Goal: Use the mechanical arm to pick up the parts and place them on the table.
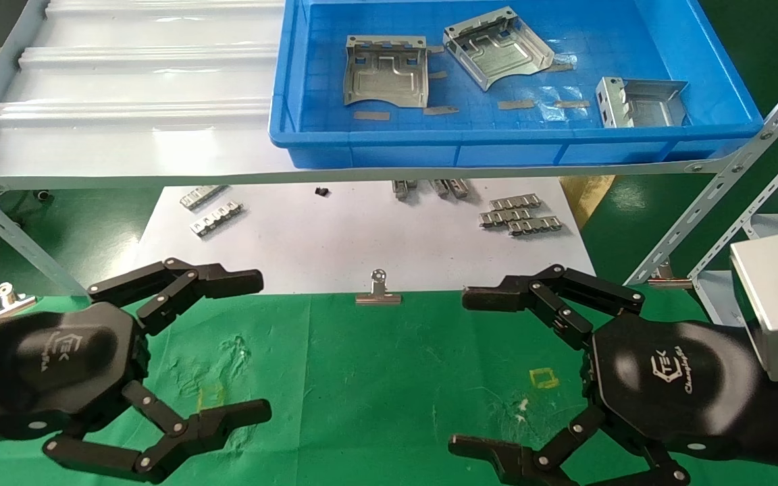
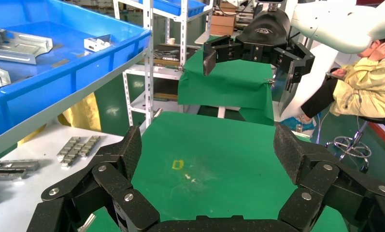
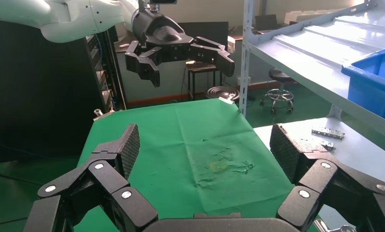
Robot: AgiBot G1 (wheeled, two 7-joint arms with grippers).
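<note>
In the blue bin: three parts lie on its floor, none touched. The left part (image 1: 385, 71) lies flat, the middle part (image 1: 498, 47) sits tilted just beside it, and the right part (image 1: 640, 101) rests near the bin's right wall, well apart from the other two.
Bin: the bin (image 1: 517, 145) stands on the grey shelf (image 1: 139, 88), above and behind the counter. A few thin strips lie on its floor among the parts; leave those.
Counter: the green counter (image 1: 375, 378) lies bare between your hands, with one small yellow square (image 1: 543, 378) near the right hand. No part is on it yet.
Left hand: your left hand (image 1: 179, 364) hovers low over the counter's left side, fingers spread wide, holding nothing.
Right hand: your right hand (image 1: 517, 371) hovers over the right side, facing the left, fingers likewise spread and empty.
Between bin and counter: a white sheet (image 1: 362, 236) carries small ridged strips (image 1: 521, 214) and a binder clip (image 1: 378, 291) at the cloth's edge; none of these is your target.
Step in hand: I judge this the very start, before any reach.
Next move: raise one hand over the bin's front rim and come down onto a part. The right part looks the easiest for the right hand; its bent-up edges offer a grip, but mind the bin wall beside it.
</note>
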